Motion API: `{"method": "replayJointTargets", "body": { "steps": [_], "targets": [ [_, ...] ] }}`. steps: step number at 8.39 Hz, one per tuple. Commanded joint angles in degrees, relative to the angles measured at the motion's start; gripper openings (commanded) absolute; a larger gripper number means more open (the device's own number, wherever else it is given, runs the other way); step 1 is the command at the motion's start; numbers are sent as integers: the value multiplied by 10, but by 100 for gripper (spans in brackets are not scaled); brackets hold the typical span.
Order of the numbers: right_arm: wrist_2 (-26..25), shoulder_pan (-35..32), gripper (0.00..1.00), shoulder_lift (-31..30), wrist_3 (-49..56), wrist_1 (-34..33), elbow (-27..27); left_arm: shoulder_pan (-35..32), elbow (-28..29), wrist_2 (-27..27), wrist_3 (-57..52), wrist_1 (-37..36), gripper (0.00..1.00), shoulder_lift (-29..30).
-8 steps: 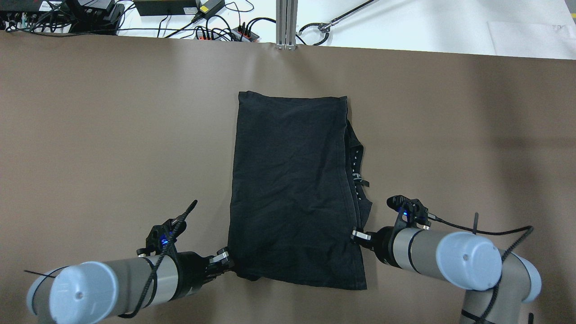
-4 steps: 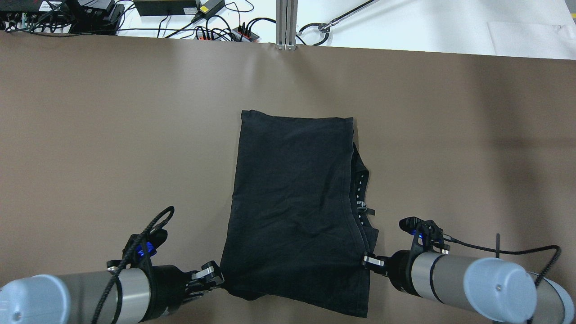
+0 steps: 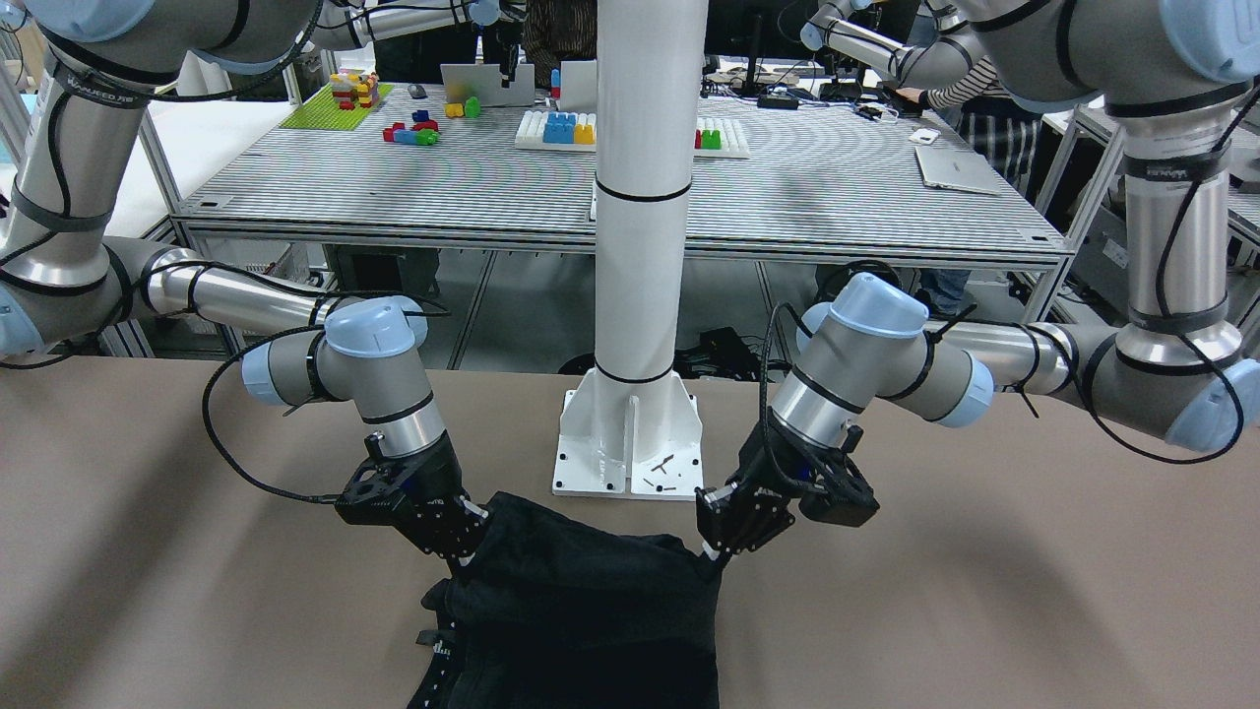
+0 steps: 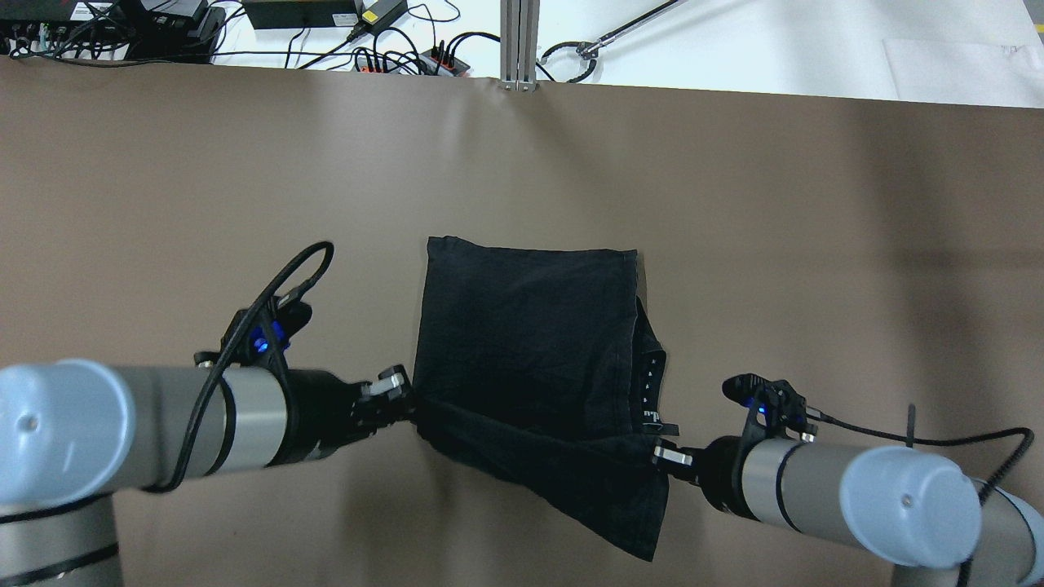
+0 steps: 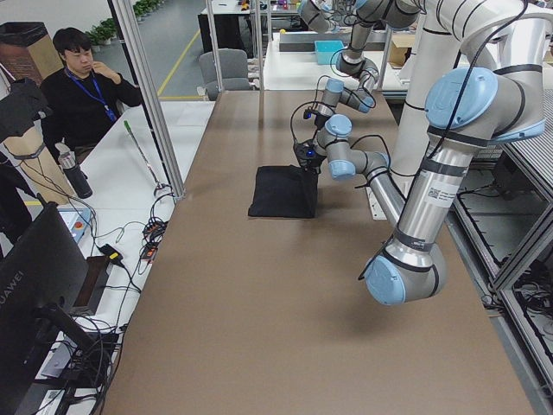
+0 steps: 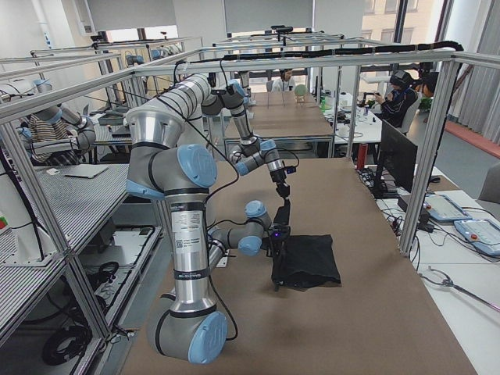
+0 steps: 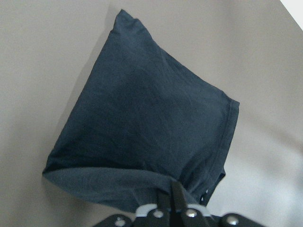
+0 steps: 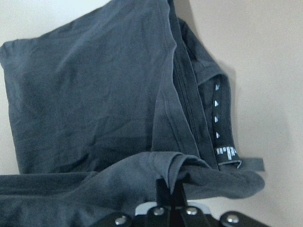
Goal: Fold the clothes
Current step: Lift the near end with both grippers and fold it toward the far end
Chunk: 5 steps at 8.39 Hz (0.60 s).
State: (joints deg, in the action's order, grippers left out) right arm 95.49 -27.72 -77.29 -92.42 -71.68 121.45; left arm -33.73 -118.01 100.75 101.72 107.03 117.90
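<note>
The black garment (image 4: 530, 342) lies on the brown table, its near edge lifted off the surface and hanging between my two grippers. White marks (image 4: 648, 383) show at its right edge. My left gripper (image 4: 405, 397) is shut on the near left corner. My right gripper (image 4: 662, 455) is shut on the right edge, a little way from the near right corner. In the front view the garment (image 3: 581, 611) is raised in front of the white pillar base (image 3: 630, 443), with the left gripper (image 3: 711, 545) and right gripper (image 3: 468, 547) pinching its upper part. Both wrist views show shut fingertips (image 7: 173, 201) (image 8: 173, 194) clamping fabric (image 7: 142, 123) (image 8: 94, 94).
The brown table (image 4: 816, 244) stretches wide on both sides of the garment. Cables and power boxes (image 4: 163, 24) and a metal post (image 4: 519, 41) line the far edge. A person (image 5: 82, 82) sits beyond the table's far side in the left view.
Both grippers have carried the garment's near edge up and forward over the rest. The garment's flat part looks shorter, and its far edge sits nearer to me.
</note>
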Motion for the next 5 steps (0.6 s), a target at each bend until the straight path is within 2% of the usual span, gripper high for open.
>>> {"method": "replayJointTargets", "body": {
  "steps": [1, 5],
  "targets": [
    [1, -54, 0, 39, 51, -16, -48, -59, 114, 17, -42, -2, 0, 69],
    [1, -87, 0, 129, 71, -11, -195, -85, 265, 11, -91, 6, 0, 138]
  ]
}}
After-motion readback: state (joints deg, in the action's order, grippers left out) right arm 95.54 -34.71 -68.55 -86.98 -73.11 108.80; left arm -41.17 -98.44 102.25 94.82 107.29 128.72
